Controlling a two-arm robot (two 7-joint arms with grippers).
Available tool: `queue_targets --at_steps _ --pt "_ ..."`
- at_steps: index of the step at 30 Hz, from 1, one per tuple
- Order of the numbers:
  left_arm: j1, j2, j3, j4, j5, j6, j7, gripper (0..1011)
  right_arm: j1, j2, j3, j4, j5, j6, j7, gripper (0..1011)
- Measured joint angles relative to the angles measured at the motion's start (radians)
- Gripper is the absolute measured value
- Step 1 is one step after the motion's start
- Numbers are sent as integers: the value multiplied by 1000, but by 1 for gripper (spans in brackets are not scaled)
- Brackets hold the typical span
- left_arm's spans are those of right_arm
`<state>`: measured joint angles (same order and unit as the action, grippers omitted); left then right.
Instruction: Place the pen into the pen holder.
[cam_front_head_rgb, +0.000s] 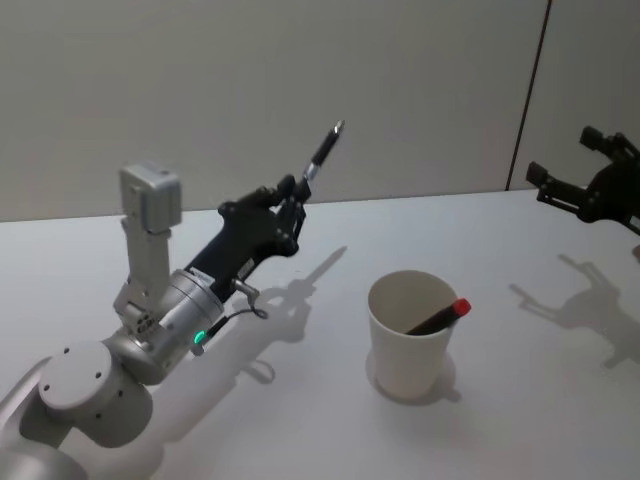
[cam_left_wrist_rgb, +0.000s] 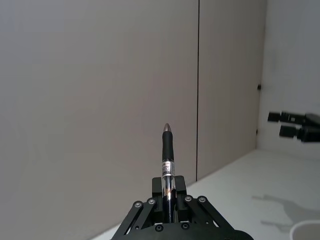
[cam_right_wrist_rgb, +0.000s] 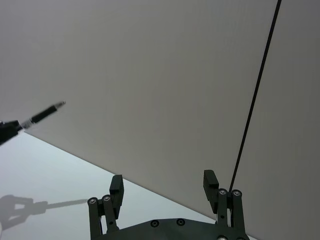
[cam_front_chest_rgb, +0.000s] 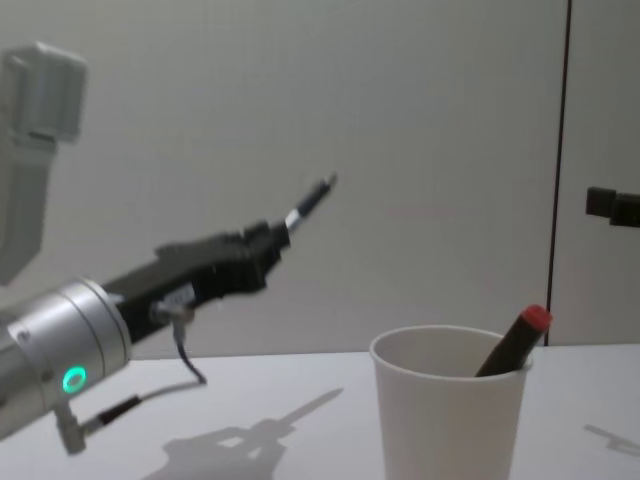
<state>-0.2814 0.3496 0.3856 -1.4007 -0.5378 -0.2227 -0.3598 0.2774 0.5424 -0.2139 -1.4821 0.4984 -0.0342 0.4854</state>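
the left gripper (cam_front_head_rgb: 297, 196) is raised above the white surface (cam_front_head_rgb: 520, 240), on the left side of the head view, and is angled upward and away from the robot. its black fingers are clamped on the pen (cam_front_head_rgb: 322, 155), a slim one with a black rubber grip, a silvery barrel and a pointed metal tip. the left wrist view shows the gripper (cam_left_wrist_rgb: 169, 189) pinching the barrel low down. the pen (cam_left_wrist_rgb: 168, 150) stands straight out beyond the fingers with its tip against the plain grey wall (cam_left_wrist_rgb: 100, 100). from the chest view the gripper (cam_front_chest_rgb: 275, 238) and the pen (cam_front_chest_rgb: 310, 203) slant up to the right, well above the surface.

the pen holder (cam_front_head_rgb: 410, 345), a plain white paper cup with a rolled rim, stands upright on the surface to the right of the left arm, lower than the held pen and well apart from it. a second, dark pen with a red cap (cam_front_head_rgb: 440, 317) is inside it, leaning against the far right of the rim with its red end sticking out. the chest view shows the same cup (cam_front_chest_rgb: 450, 420) and the dark pen (cam_front_chest_rgb: 512, 343) from the side.

the right gripper (cam_front_head_rgb: 562, 155) hangs in the air at the right edge, high above the surface. its fingers are spread wide (cam_right_wrist_rgb: 163, 178) with nothing between them.
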Motion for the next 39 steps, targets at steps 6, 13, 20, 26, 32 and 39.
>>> queue_targets --at_steps 6,13,20,26,32,39 --pt "-14 -14 -11 10 -61 -97 -21 150 0 0 0 0 0 0 0 1002" --pt "-33 -29 -22 20 -125 -189 -45 150 1 -1 0 0 0 0 1 1002" --pt "-44 -39 -30 26 -162 -244 -59 150 17 -18 -9 8 13 -17 25 1002" --pt "-49 -44 -34 28 -182 -272 -66 150 48 -50 -23 21 43 -52 59 1001" --pt "-53 -47 -36 30 -193 -289 -70 150 82 -89 -39 35 79 -95 93 1002" --pt "-55 -49 -37 31 -202 -301 -73 150 138 -150 -64 63 134 -157 144 1002"
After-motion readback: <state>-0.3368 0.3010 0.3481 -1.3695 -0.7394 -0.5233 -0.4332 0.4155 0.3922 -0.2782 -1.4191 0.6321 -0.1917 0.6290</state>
